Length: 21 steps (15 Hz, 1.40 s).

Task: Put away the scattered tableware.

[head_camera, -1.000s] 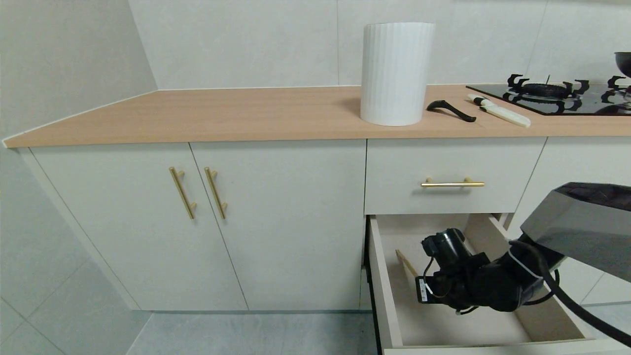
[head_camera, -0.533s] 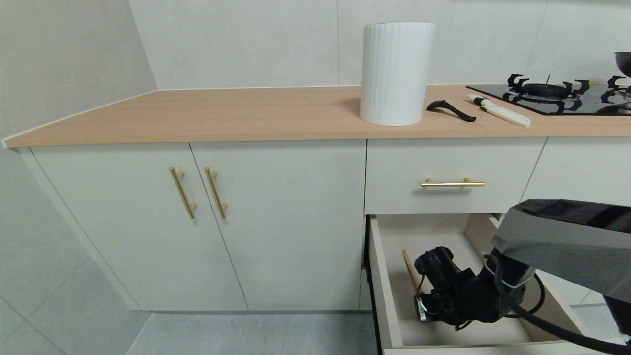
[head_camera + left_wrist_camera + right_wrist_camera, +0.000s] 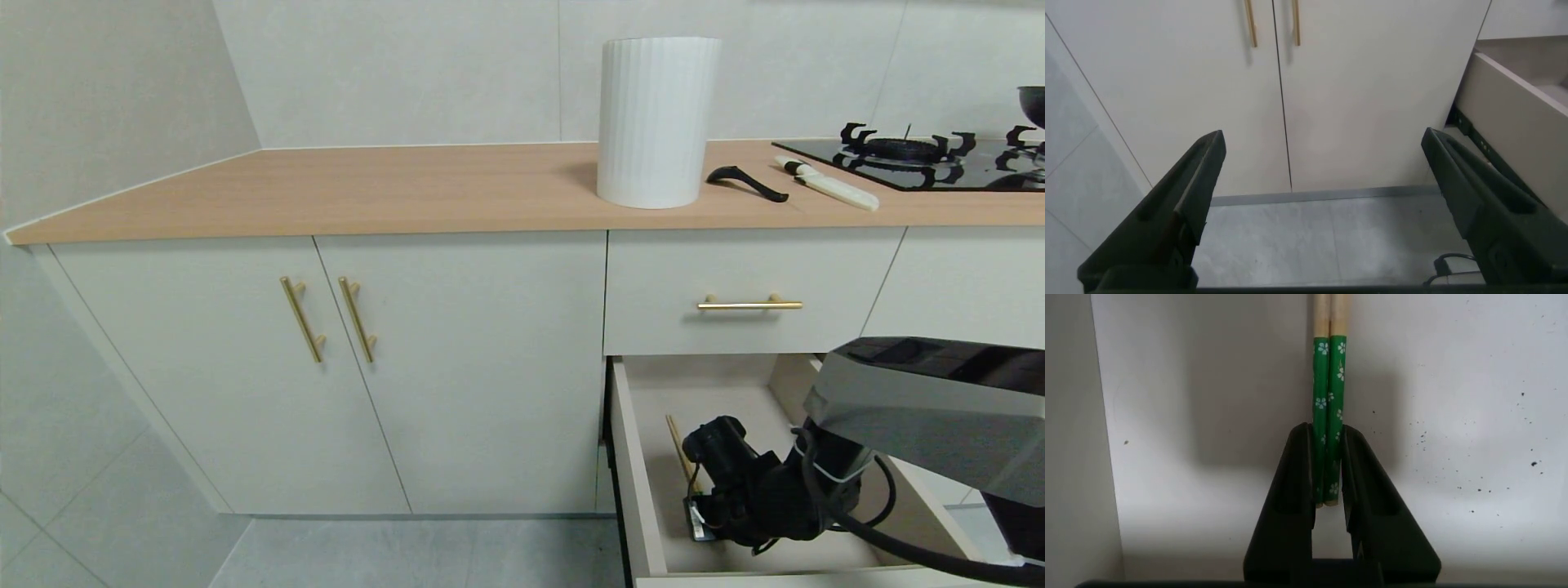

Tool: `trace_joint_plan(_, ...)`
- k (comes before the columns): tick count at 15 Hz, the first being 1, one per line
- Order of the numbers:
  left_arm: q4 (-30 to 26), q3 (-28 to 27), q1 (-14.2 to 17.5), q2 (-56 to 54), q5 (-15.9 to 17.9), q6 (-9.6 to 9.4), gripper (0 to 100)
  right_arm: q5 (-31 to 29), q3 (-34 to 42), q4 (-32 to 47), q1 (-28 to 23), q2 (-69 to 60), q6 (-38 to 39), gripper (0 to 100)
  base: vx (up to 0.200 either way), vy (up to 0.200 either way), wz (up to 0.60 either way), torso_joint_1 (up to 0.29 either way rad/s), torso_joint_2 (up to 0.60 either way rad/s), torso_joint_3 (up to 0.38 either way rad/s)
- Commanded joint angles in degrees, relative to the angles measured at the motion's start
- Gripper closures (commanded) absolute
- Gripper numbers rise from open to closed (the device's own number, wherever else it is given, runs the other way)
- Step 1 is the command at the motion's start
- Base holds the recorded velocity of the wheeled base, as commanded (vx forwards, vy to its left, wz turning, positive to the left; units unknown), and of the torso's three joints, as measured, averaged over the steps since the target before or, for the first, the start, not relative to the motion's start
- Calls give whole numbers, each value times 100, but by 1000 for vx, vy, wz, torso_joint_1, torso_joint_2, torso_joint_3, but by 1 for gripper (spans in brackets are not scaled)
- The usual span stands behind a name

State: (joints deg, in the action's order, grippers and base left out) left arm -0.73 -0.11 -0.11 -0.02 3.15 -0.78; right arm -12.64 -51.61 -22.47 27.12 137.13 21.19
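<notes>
A pair of wooden chopsticks (image 3: 1328, 367) with green flowered ends is held between the fingers (image 3: 1294, 482) of my right gripper (image 3: 1328, 478), which is shut on them. In the head view the chopsticks (image 3: 677, 443) slant low inside the open lower drawer (image 3: 635, 457), near its left wall, with my right gripper (image 3: 696, 494) in front of them. They cast a shadow on the pale drawer floor (image 3: 1470, 416). On the counter lie a black utensil (image 3: 747, 181) and a white knife (image 3: 826, 183). My left gripper (image 3: 1327, 204) hangs open over the floor, facing the cabinet doors.
A tall white ribbed container (image 3: 657, 121) stands on the wooden counter (image 3: 367, 188), left of the black utensil. A gas hob (image 3: 914, 159) sits at the far right. The upper drawer (image 3: 749, 290) above is shut. The open drawer's side (image 3: 1519, 106) juts out beside my left gripper.
My right arm has sunk lower into the open drawer and shifted left toward its left wall, carrying the chopsticks. The left arm has not moved.
</notes>
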Motion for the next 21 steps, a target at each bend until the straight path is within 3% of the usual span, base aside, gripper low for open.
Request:
trace_joint_plan(1,3,2,2,2,2,-1,0,-1,-6,-3,-5,-2,-1,100,0,0,0,0,0,0)
trace_joint_plan(2,3,-7,2,2,2,-1,0,-1,2,-3,3,-2,8,100,0,0,0,0,0,0)
trace_joint_plan(3,3,2,2,2,2,-1,0,7,2,-3,3,-2,-1,0,0,0,0,0,0,0)
trace_joint_plan(11,3,2,2,2,2,-1,0,-81,90,6,3,-204,8,0,0,0,0,0,0,0)
trace_joint_plan(14,3,2,2,2,2,-1,0,-441,398,23,-14,-1409,-53,0,0,0,0,0,0,0)
trace_joint_plan(21,3,2,2,2,2,-1,0,-467,758,32,-181,-3386,-633,0,0,0,0,0,0,0)
